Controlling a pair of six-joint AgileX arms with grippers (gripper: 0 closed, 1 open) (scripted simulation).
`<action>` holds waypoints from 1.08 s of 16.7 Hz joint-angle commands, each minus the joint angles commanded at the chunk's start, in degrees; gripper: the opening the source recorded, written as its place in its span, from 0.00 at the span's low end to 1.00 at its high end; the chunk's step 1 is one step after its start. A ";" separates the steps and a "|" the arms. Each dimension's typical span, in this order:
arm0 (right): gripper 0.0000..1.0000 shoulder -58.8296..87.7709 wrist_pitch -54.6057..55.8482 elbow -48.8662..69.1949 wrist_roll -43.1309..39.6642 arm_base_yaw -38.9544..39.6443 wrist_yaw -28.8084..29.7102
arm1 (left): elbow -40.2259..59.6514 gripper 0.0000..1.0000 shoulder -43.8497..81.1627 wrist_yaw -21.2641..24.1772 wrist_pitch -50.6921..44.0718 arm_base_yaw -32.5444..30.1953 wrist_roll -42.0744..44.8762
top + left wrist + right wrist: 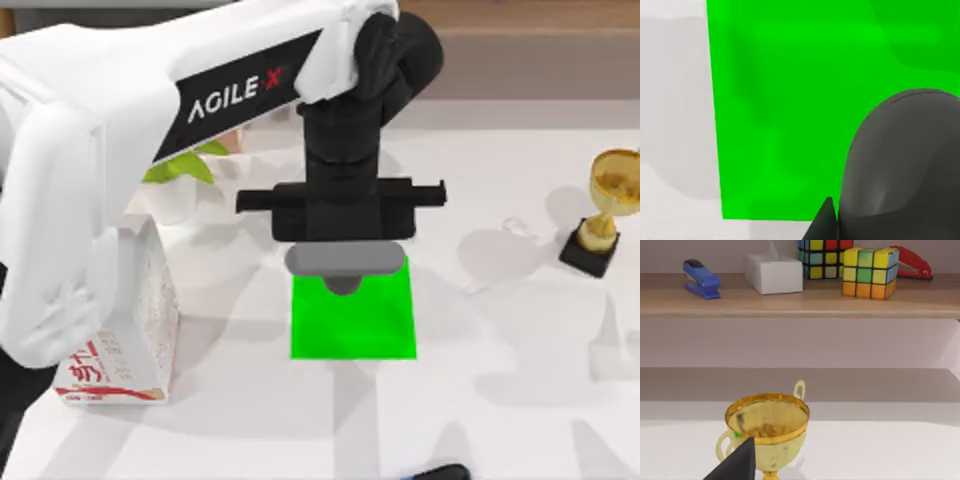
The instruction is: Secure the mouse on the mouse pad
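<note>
Our left gripper (pixel 342 262) holds the rounded grey mouse (pixel 900 165) over the flat, bright green mouse pad (pixel 352 325); the right's state we cannot tell.

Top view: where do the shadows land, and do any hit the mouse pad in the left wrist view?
Top view: soft grey arm shadows fall on the white table, near the trophy. Left wrist view: the mouse pad has darker, uneven green patches of shade beside the grey mouse.

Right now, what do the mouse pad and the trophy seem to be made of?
Mouse pad: flat, matte bright green sheet, no shine, probably rubber or fabric. Trophy: glossy gold cup with bright highlights, seemingly polished metal or gilt plastic, on a dark base.
</note>
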 joint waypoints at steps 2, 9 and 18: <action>1.00 0.00 0.00 0.00 0.00 0.00 0.00 | -0.40 0.00 0.06 0.15 0.58 1.95 1.09; 1.00 0.00 0.00 0.00 0.00 0.00 0.00 | -3.15 0.00 0.47 0.88 5.45 4.58 2.68; 1.00 0.00 0.00 0.00 0.00 0.00 0.00 | -6.42 0.00 2.20 -0.20 8.54 -2.15 -0.82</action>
